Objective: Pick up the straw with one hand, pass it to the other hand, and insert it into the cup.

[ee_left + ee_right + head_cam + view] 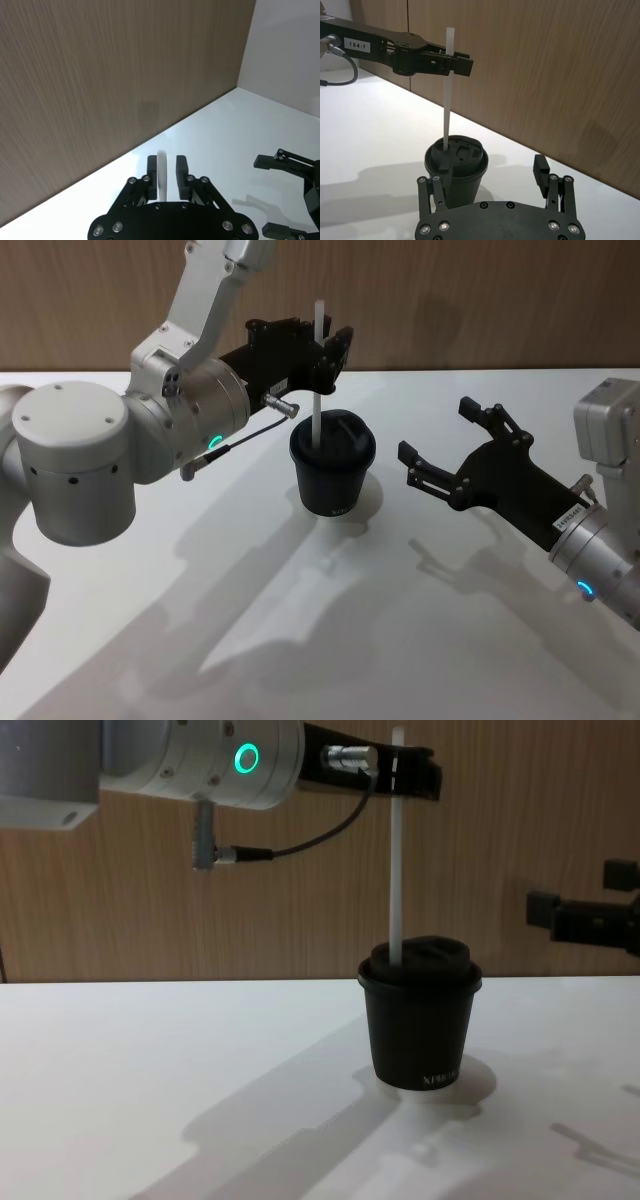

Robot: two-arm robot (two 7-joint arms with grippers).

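The white straw (316, 390) stands nearly upright, its lower end in the domed lid of the black cup (330, 485) at the table's middle. My left gripper (335, 345) is above the cup and slightly open around the straw near its top end, seen close in the left wrist view (161, 170). In the chest view the straw (397, 870) rises from the cup (420, 1030) to the left gripper (415, 775). My right gripper (435, 430) hovers open to the right of the cup, holding nothing. The right wrist view shows the straw (447, 100) entering the cup's lid (456, 152).
The white table (300, 640) ends at a wooden wall (450, 300) just behind the cup. The left arm's silver body (90, 440) with its cable reaches in from the left. Bare tabletop lies in front of the cup.
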